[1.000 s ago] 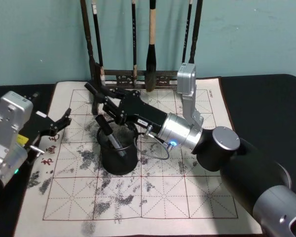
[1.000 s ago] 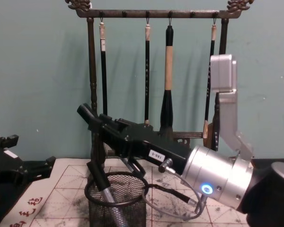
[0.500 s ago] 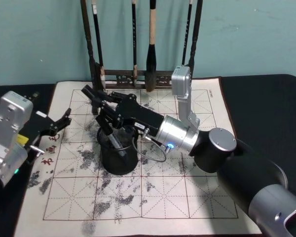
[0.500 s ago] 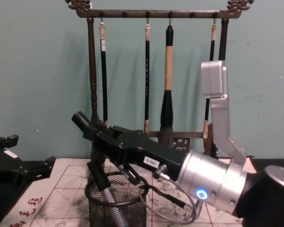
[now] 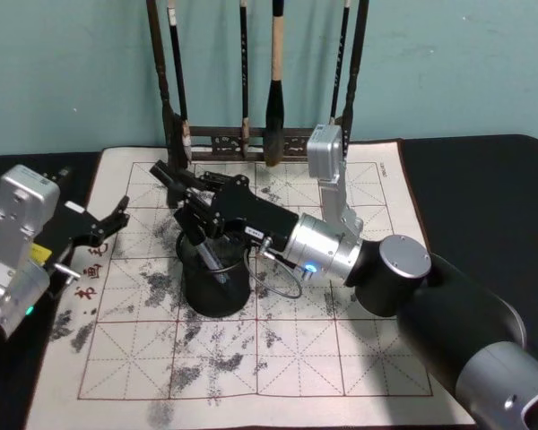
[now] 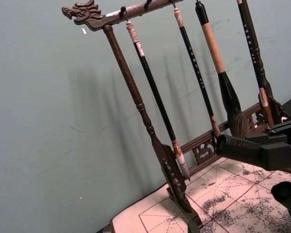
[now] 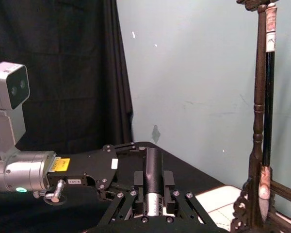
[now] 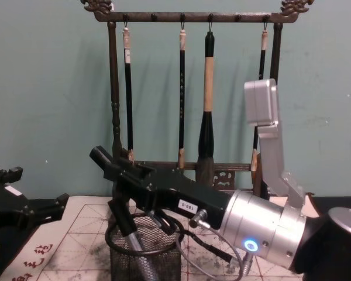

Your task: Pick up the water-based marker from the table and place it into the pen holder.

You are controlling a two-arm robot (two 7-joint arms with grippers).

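a black table is covered in the middle by a gridded calligraphy mat blotched with ink. at the mat's far edge, against a teal wall, a dark wooden brush rack with carved ends is stood upright, and several brushes are hung from its top bar.

the right arm is stretched from the right across the mat, and the right gripper is held just above and slightly behind the pen holder, near the rack's foot. the pen holder, a black wire-mesh cup with a thick round rim, is set on the left half of the mat. one marker is seen leaning inside the cup, its dark cap tilted up toward the gripper and its grey barrel sunk behind the mesh. the cap is found directly under the gripper's fingers; another marker with a dark cap is held between them.

the left gripper is held near the mat's left edge, well apart from the cup, with its fingers spread and nothing between them.
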